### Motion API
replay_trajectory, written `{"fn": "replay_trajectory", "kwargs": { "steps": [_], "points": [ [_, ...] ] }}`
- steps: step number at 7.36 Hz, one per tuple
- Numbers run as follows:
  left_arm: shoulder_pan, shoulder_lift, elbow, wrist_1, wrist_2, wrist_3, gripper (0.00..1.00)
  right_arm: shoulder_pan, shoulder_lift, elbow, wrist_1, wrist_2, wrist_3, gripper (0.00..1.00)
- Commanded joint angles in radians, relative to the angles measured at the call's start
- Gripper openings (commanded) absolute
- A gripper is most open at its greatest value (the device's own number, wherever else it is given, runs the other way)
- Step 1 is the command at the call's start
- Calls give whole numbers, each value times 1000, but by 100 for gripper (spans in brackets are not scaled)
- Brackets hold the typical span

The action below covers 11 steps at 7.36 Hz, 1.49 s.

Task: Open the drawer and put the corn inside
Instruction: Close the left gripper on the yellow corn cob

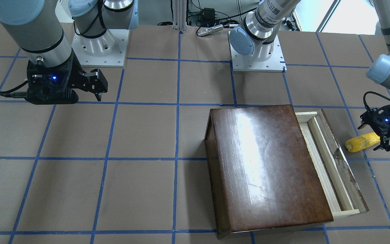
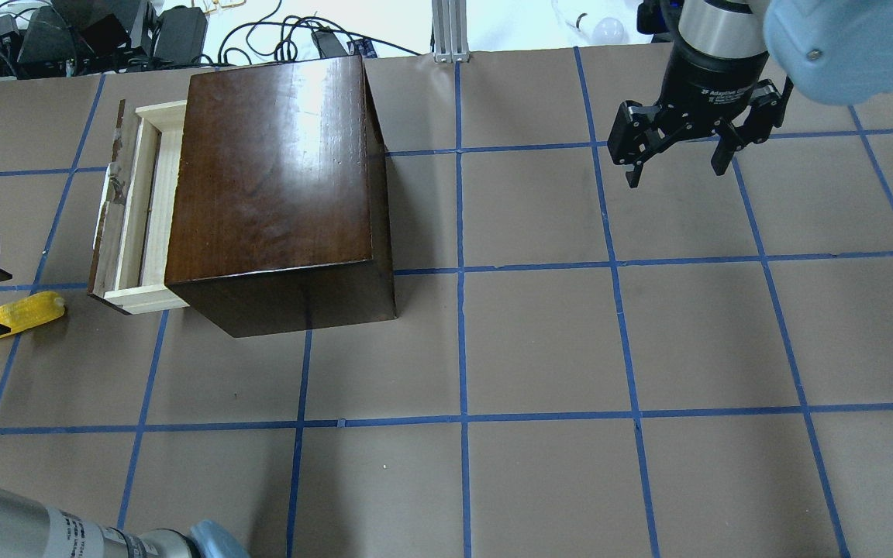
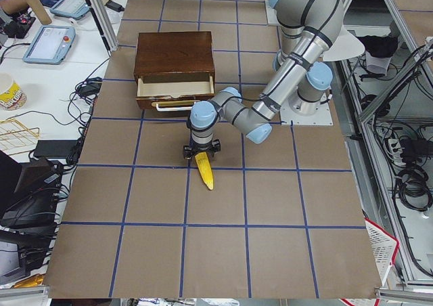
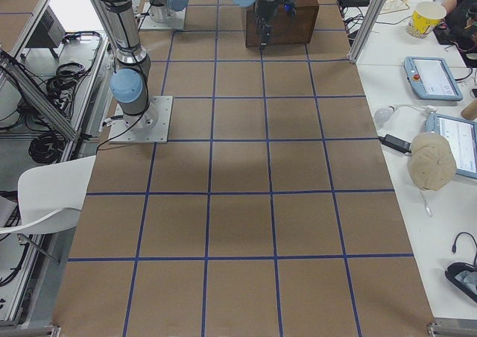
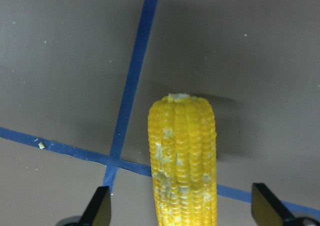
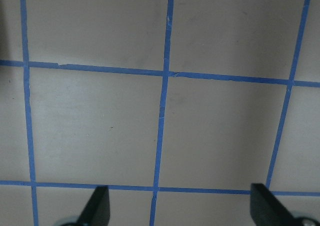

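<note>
The yellow corn (image 1: 361,142) lies on the table beside the drawer's dark front panel; it also shows in the overhead view (image 2: 28,315) and the left wrist view (image 5: 184,156). The drawer (image 1: 330,162) of pale wood is pulled partly out of the dark-brown box (image 1: 269,166), and what shows of it is empty (image 2: 132,209). My left gripper (image 1: 383,139) is open, with its fingers (image 5: 100,208) on either side of the corn's end, apart from it. My right gripper (image 2: 675,159) is open and empty, high above the table and far from the box.
The box (image 2: 276,186) stands on the robot's left half of the table. Blue tape lines (image 2: 462,267) grid the brown table top. The arm bases (image 1: 259,57) stand at the robot's edge. A desk with tablets flanks the table side opposite the arm bases.
</note>
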State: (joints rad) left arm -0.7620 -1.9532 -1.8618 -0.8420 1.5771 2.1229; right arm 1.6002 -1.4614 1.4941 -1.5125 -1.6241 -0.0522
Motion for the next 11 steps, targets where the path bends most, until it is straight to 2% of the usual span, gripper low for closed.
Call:
{"fn": "replay_trajectory", "kwargs": {
  "steps": [1,6,8,9,11],
  "points": [
    [18,-19,0,1,-5,25,100,0,1,0,0,0,0,100],
    [20,-93,12,8,-5,20,100,0,0,0,0,0,0,100],
    [20,-96,15,26,-3,19,52,0,1,0,0,1,0,100],
    [20,-96,16,27,-5,19,44,0,0,0,2,0,0,100],
    [9,-81,39,26,-5,-1,18,0,1,0,2,1,0,100]
  ]
}}
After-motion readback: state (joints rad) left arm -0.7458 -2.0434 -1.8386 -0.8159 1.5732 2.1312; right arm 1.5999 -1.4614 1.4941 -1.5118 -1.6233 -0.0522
